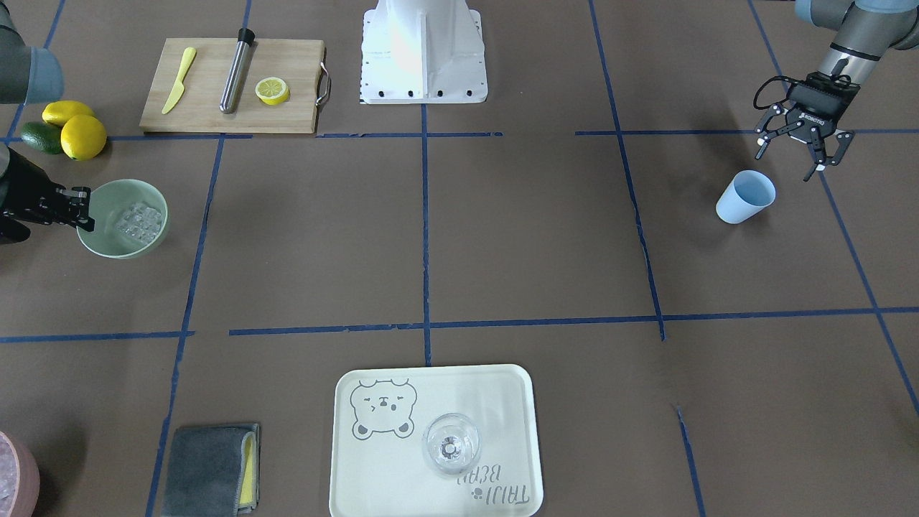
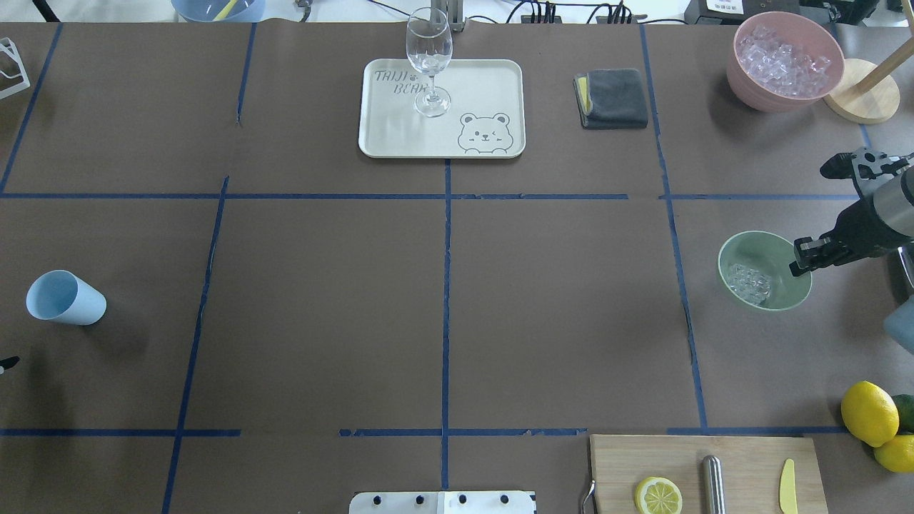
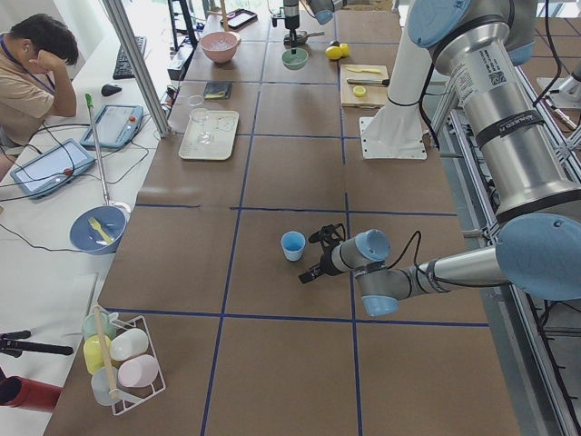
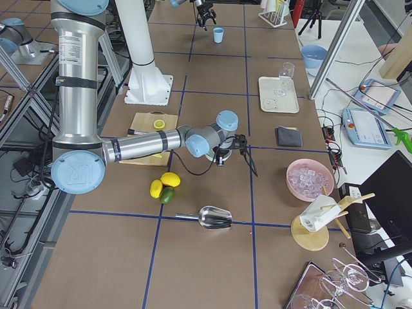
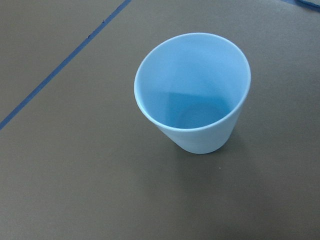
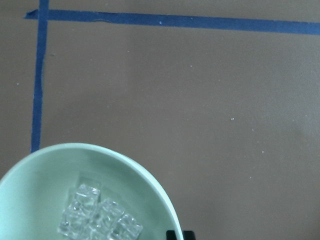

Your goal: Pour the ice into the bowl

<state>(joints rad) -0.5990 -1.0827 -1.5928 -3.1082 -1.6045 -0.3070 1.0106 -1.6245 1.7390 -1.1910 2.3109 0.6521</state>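
Note:
The pale mint-green bowl [image 1: 147, 194] sits at the table's right side, seen too in the overhead view [image 2: 750, 250]. A small heap of clear ice cubes [image 1: 138, 222] lies inside it, also in the right wrist view [image 6: 97, 217]. My right gripper [image 1: 82, 208] is shut on the bowl's rim [image 2: 801, 258]. An empty blue cup [image 1: 747, 196] stands at the left side and fills the left wrist view [image 5: 195, 95]. My left gripper [image 1: 793, 156] is open and empty, just above and behind the cup.
A pink container of ice [image 2: 784, 61] stands at the far right. A tray [image 2: 385, 135] holds a wine glass [image 2: 429, 61], with a grey cloth [image 2: 614, 98] beside it. A cutting board [image 1: 208, 115], lemons [image 1: 72, 129] and a metal scoop [image 4: 215, 219] lie near the bowl.

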